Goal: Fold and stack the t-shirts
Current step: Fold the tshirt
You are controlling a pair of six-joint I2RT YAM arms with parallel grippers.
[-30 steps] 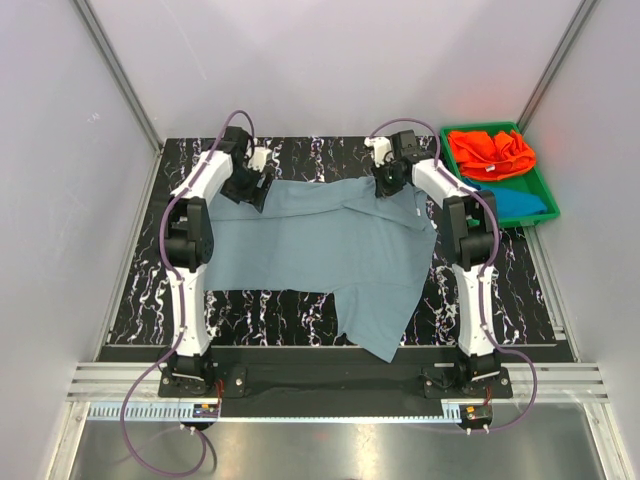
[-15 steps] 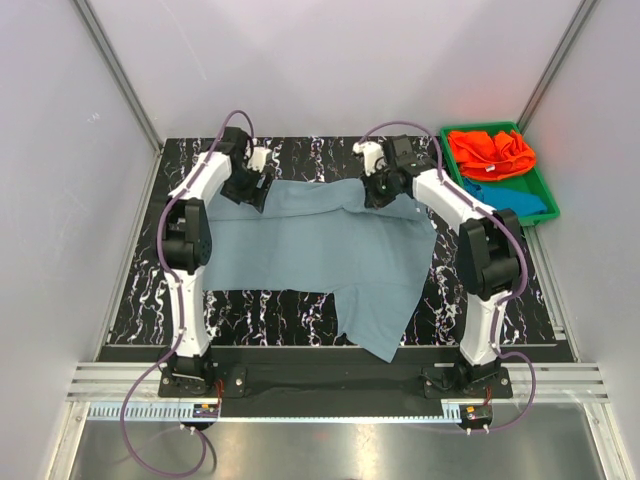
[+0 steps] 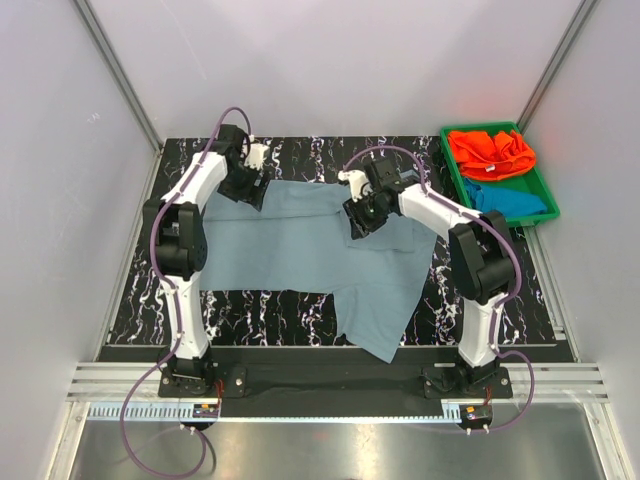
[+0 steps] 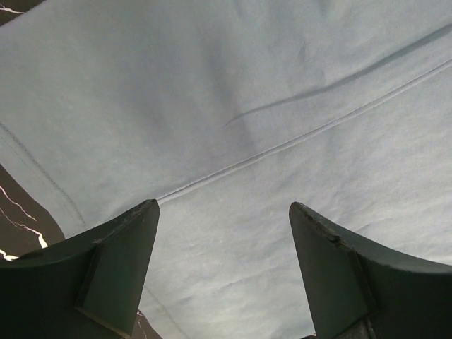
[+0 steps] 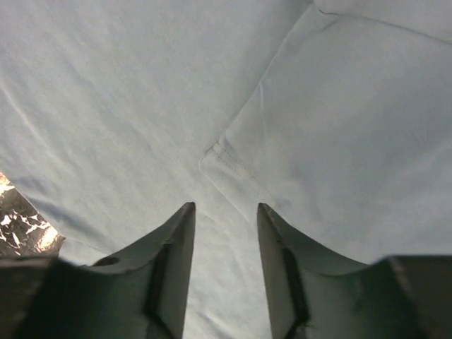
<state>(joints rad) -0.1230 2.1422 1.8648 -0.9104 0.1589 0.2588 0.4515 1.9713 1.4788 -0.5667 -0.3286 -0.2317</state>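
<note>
The dusty grey-blue t-shirt (image 3: pixel 310 250) lies spread flat on the black marbled table (image 3: pixel 160 290), with one flap reaching the near edge. My left gripper (image 3: pixel 252 188) is open over the shirt's far left corner. In the left wrist view (image 4: pixel 222 212) the jaws stand wide apart above cloth crossed by a seam (image 4: pixel 282 145). My right gripper (image 3: pixel 358 222) is open and empty above the shirt's far middle. In the right wrist view (image 5: pixel 224 208) it hovers near a folded hem corner (image 5: pixel 215 159). The orange t-shirt (image 3: pixel 490 152) and the teal-blue t-shirt (image 3: pixel 512 200) lie in the tray.
The green plastic tray (image 3: pixel 548 195) stands at the back right of the table, beside the right arm. Grey walls close in the back and both sides. Bare table shows left of the shirt and along the near edge (image 3: pixel 270 310).
My right gripper has moved left and toward the near side, from the shirt's far right edge to over its far middle. The left gripper has barely moved.
</note>
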